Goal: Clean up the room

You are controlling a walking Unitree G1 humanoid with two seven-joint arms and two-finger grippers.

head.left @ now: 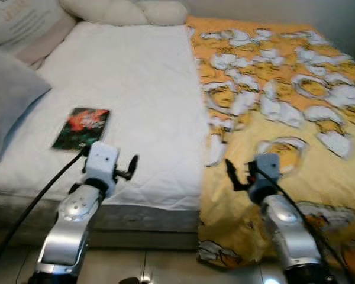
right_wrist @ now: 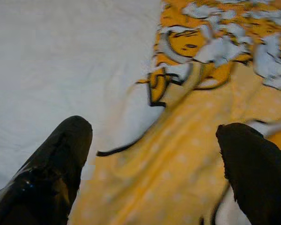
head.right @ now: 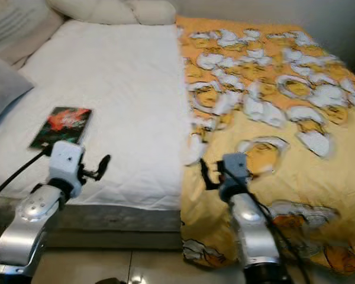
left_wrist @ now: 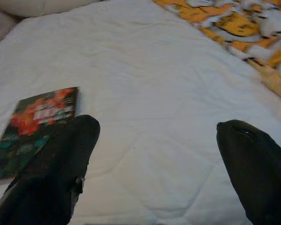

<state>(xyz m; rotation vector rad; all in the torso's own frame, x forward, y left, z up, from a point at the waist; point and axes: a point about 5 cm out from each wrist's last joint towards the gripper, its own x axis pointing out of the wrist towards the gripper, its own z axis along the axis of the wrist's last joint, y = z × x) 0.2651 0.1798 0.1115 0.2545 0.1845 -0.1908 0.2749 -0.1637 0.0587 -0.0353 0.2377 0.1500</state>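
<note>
A bed lies before me with a bare white sheet (head.left: 136,89) on its left half. A yellow blanket (head.left: 284,100) with a white and orange cartoon print covers the right half, and its rumpled edge (right_wrist: 187,154) runs down the middle of the bed. A dark book (head.left: 81,127) with a red cover picture lies flat on the sheet near the front left. My left gripper (head.left: 130,167) hovers open over the sheet's front edge, just right of the book (left_wrist: 33,126). My right gripper (head.left: 234,174) is open above the blanket's edge, holding nothing.
A grey pillow (head.left: 9,97) rests at the left of the bed, and white pillows (head.left: 124,10) line the head end. The mattress side drops to a glossy tiled floor (head.left: 165,266) at my feet. The blanket hangs over the bed's front right corner.
</note>
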